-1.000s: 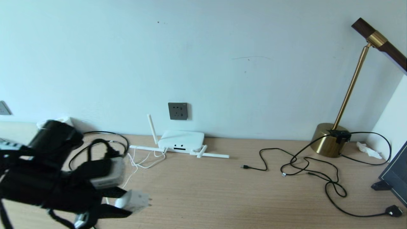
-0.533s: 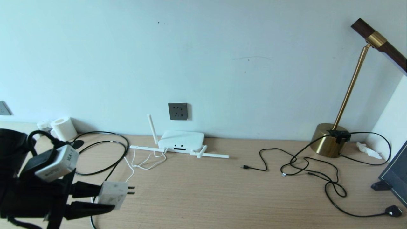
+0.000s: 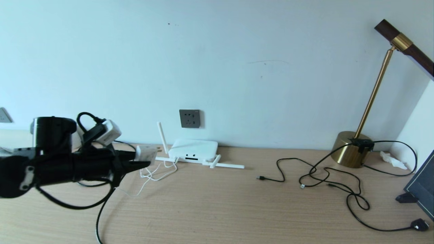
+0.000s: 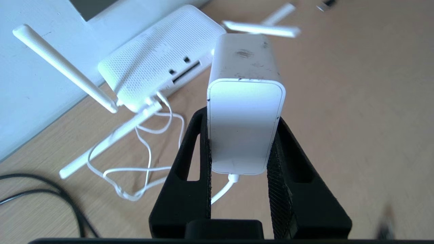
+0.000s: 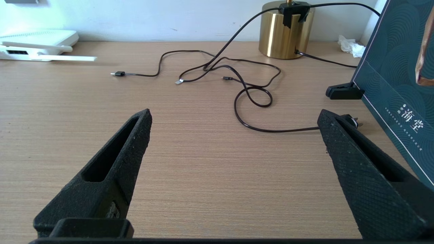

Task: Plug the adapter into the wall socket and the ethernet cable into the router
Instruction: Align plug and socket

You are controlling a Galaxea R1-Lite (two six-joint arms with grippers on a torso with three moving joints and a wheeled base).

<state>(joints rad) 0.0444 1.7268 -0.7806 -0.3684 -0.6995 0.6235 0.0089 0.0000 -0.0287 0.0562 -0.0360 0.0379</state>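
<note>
— Any writing to read here?
— Only on the dark teal box point(image 5: 396, 81): pale Chinese characters, 海堂, printed low on its face. Smaller print beside them is too tiny.

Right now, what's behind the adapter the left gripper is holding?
Behind the adapter, clamped in the left gripper, sits the router against the wall, with its port slots and one raised antenna showing. The adapter hides the router's far corner and its own pins.

I see the router point(image 3: 193, 150) on the bench point(image 3: 217, 210) against the wall, directly below the wall socket point(image 3: 189, 118). My left tool point(image 3: 144, 159) carries the adapter point(image 3: 146, 153) just left of the router; a lamp point(image 3: 352, 149) stands far right.
</note>
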